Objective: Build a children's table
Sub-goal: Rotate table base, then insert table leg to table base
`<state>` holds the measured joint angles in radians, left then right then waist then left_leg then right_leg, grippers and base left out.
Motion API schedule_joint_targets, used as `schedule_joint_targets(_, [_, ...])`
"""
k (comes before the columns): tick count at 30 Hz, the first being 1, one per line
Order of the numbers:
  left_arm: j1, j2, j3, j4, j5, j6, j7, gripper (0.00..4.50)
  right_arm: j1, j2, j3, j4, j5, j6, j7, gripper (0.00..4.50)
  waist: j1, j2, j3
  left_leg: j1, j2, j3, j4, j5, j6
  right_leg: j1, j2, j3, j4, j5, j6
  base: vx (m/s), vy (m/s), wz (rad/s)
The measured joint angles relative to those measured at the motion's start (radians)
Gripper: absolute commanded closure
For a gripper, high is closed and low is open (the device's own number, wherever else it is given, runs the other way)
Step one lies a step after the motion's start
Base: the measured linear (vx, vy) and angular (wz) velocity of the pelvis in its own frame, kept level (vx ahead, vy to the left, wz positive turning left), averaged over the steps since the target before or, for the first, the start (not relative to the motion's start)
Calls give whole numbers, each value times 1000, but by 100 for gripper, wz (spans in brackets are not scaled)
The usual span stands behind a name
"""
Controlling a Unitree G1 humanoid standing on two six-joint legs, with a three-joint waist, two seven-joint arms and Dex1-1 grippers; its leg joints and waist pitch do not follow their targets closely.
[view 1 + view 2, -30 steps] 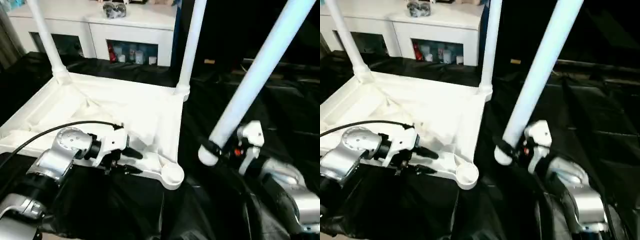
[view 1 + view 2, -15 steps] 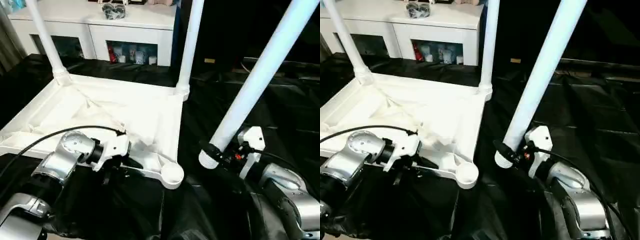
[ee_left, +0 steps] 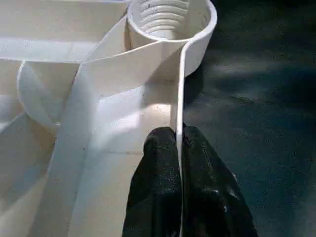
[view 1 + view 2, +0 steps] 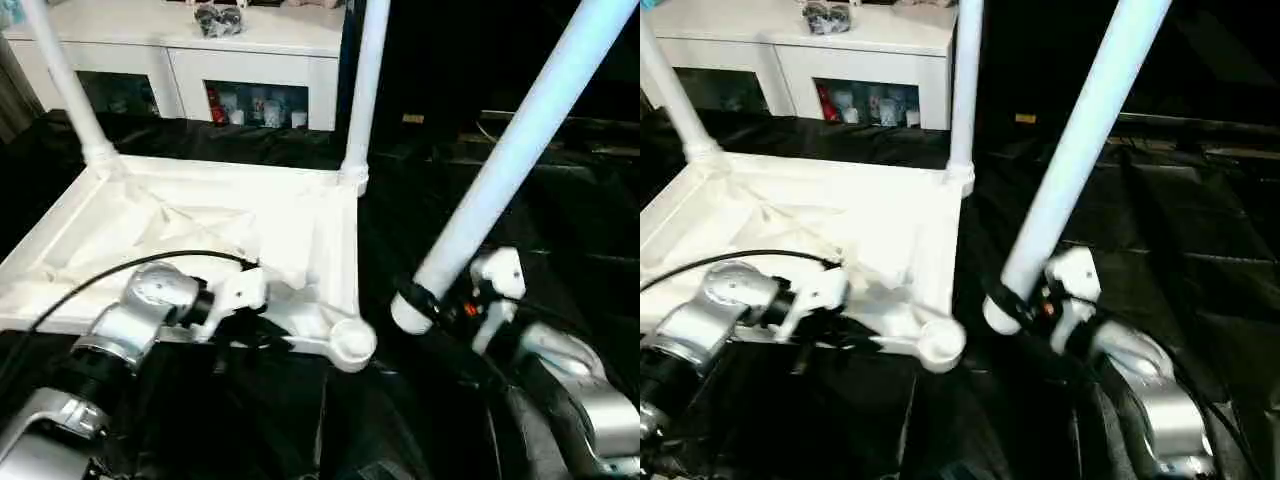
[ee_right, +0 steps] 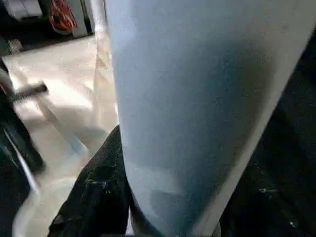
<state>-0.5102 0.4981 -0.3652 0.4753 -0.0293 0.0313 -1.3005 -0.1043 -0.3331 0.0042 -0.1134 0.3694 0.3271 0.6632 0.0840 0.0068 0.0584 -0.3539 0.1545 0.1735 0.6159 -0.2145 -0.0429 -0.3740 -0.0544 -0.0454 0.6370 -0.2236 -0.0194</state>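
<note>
Two black fingers [image 3: 160,197] of the left gripper [image 3: 178,148] are pinched tight on the thin upright rim of the table top [image 4: 220,235], one finger on the inside of the wall and one on the outside, just short of the near corner socket [image 4: 350,340]. From the head camera, the left forearm [image 4: 140,315] comes in low from the near left, wrist bent so the gripper [image 4: 262,335] lies nearly level along the near edge of the top, pointing toward that empty socket, with a black cable arching over the wrist.

Over on the right, the right gripper [image 4: 425,305] has its fingers wrapped about the bottom end of a loose leg [image 4: 510,165], holding it near its lower tip; one finger [image 5: 96,197] shows pressed against the tube [image 5: 197,108]. The right forearm [image 4: 560,375] rises from the near right corner, and the leg leans up and away to the right, its lower end hanging just beside the open socket but apart from it.

The top lies underside up on black sheeting [image 4: 520,230], ribs showing. Two more legs stand upright in its far corners: one at the far left [image 4: 65,80], one at the far right [image 4: 362,90]. Behind it stands a white cabinet [image 4: 200,55].
</note>
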Motion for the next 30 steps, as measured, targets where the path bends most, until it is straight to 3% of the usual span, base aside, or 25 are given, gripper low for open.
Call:
schedule_joint_targets(7, [-6,-115,10,-39,42,111,199,450,-125,33,8,95,-3,42,-34,261,2,-9,-1,0,0,3,-1,0,0,-1,-1,0,1,-1,1,0,0,0])
schedule_joint_targets(13, [-1,-156,10,-87,69,179,267,450,-207,33,61,181,-55,79,-46,261,3,-18,-1,-5,0,5,-1,2,4,-6,-2,0,0,-1,1,0,0,0])
schedule_joint_targets(16, [-1,-159,8,-98,75,194,274,450,-235,22,76,207,-64,100,-38,261,4,-22,-1,-7,0,5,-1,5,9,-7,-2,0,0,-1,1,0,0,0])
schedule_joint_targets(23, [-3,-160,8,-107,82,229,278,450,-276,9,104,259,-88,99,0,261,2,-41,-7,-5,0,6,-1,3,5,-6,-3,0,0,-1,2,0,0,0])
schedule_joint_targets(30, [-4,-159,8,-108,84,238,274,450,-320,25,105,318,-84,111,23,261,2,-47,-8,-4,0,6,-3,3,5,-6,-3,0,0,-1,2,0,0,0])
